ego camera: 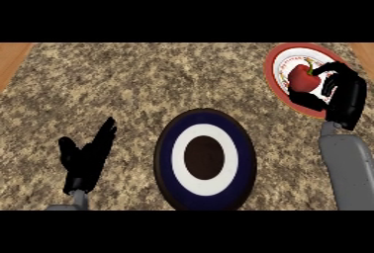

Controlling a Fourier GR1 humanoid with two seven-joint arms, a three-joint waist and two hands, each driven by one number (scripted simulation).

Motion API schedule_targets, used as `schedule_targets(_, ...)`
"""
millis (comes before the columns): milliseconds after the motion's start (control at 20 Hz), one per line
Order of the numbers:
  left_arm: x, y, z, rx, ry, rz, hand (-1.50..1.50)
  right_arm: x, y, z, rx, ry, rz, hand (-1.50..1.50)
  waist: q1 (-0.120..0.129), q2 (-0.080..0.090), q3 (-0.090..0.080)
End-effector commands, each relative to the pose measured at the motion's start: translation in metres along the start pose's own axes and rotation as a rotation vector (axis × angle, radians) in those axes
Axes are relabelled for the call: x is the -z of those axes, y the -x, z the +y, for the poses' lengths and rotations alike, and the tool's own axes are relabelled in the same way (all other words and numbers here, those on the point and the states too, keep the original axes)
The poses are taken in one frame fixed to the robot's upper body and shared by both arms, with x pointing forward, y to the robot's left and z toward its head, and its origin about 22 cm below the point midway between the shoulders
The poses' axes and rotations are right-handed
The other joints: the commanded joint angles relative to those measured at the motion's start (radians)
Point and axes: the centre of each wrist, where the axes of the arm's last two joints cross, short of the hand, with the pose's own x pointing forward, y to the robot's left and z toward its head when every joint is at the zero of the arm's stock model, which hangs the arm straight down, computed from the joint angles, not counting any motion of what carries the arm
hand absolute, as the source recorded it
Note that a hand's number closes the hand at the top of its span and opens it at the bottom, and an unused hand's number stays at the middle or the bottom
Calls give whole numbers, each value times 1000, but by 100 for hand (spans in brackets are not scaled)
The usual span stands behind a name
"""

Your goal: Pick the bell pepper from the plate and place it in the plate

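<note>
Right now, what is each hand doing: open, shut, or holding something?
Left hand: open, fingers up, resting at the lower left, holding nothing.
Right hand: curled round the red bell pepper on the red-rimmed white plate.

Speckled granite counter [110, 84]
Fills nearly the whole view in mottled brown and grey; bordered by wooden strips [13, 59] at both upper corners.

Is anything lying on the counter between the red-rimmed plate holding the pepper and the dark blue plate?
Nothing visible does. The right hand curls round the bell pepper on the red-rimmed plate; bare counter separates it from the dark blue plate.
</note>
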Motion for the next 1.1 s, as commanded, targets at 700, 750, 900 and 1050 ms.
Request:
schedule_targets(700, 10, -1, -24, 0, 85, 3, 0, 82, 92, -39, -249, -163, 207, -150, 74, 38, -3)
schedule_targets(750, 5, -3, -13, 22, 90, 14, 0, 83, 93, -38, -237, -201, 240, -150, 86, 36, -1)
schedule_targets(900, 12, 2, -23, 23, 70, 13, 0, 66, 100, -22, -162, -285, 227, -150, 72, 40, 1)
schedule_targets(1050, 8, -3, -23, 26, 64, -6, 0, 76, 103, -37, -72, -270, 196, -150, 74, 37, 4)
